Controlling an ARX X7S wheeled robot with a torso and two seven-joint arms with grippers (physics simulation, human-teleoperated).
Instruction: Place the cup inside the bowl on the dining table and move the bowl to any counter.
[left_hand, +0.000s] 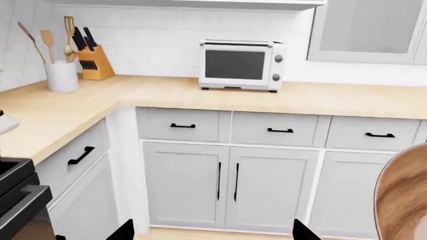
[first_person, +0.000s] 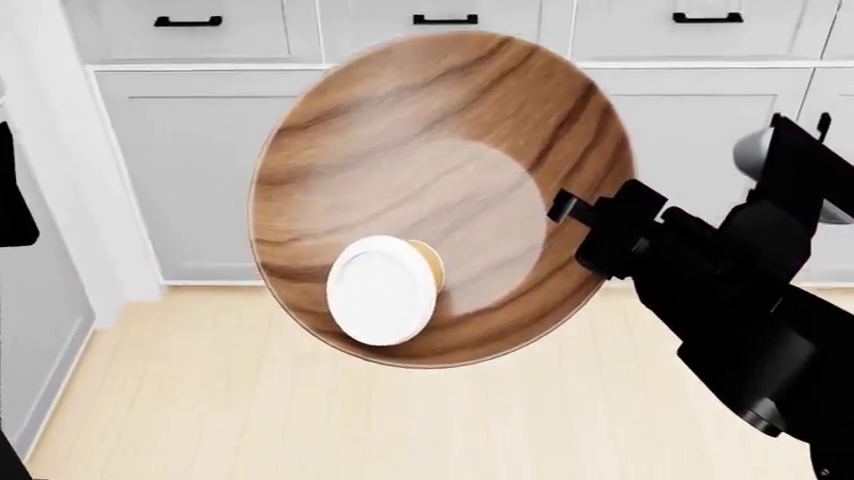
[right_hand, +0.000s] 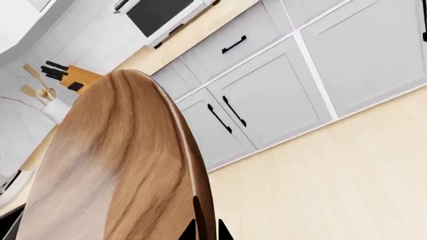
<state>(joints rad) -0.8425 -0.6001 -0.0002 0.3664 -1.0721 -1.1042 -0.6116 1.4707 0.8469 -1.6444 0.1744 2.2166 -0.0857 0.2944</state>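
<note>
The wooden bowl hangs in the air, tilted with its inside towards the head camera. The cup, white lid facing out, lies against the bowl's lower inner wall. My right gripper is shut on the bowl's rim at the right. In the right wrist view its jaws pinch the rim of the bowl. My left gripper is open and empty, facing the counter and its cabinets. An edge of the bowl shows beside it. The dining table is out of view.
On the L-shaped counter stand a white toaster oven, a knife block and a white utensil crock. A dark stove is set in the left run. Grey cabinets stand ahead over a pale wood floor.
</note>
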